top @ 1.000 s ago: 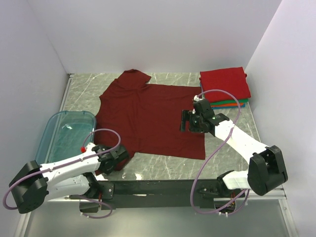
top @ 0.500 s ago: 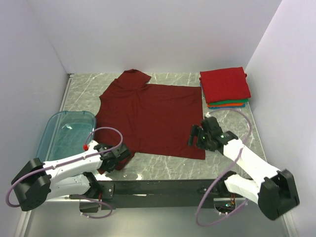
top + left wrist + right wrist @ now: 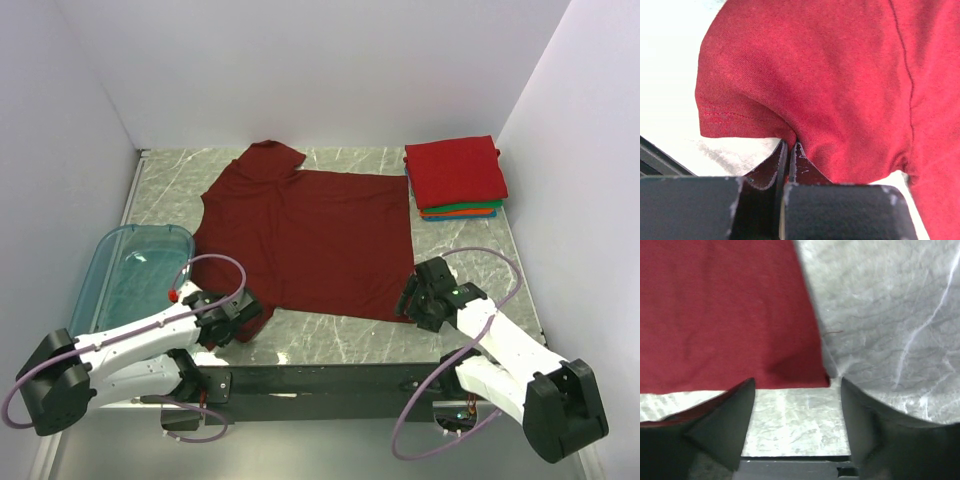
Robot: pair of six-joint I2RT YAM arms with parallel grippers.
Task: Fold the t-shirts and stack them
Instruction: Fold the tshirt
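Left gripper (image 3: pixel 236 316) first: you have it clenched on the near sleeve (image 3: pixel 735 117) of the maroon t-shirt (image 3: pixel 310 240). The wrist view shows its jaws pressed together with cloth pinched between them. Right gripper (image 3: pixel 795 410) now, down at the near right of the table (image 3: pixel 470 250). Its jaws are spread and grasp nothing. The near hem corner (image 3: pixel 822 380) lies between the two fingers (image 3: pixel 730 415), so you are lined up on it but not on it yet.

So where does that leave you? Look far right: the stack of folded t-shirts (image 3: pixel 455 172) sits tidy against the corner. Bright red is on top, with green, orange and a sliver of blue peeking out beneath. Those look finished.

The maroon one is the job in hand, and it is barely begun. It lies spread flat across the middle of the table, collar end to the left, hem to the right, one sleeve far and one near. No fold shows in it anywhere.

The teal bin (image 3: pixel 120 275) sits at the near left, and no shirt shows through it. By my reckoning this is your last garment. What is left is taking that hem corner, all the folding, and the carry over to the top of the stack.
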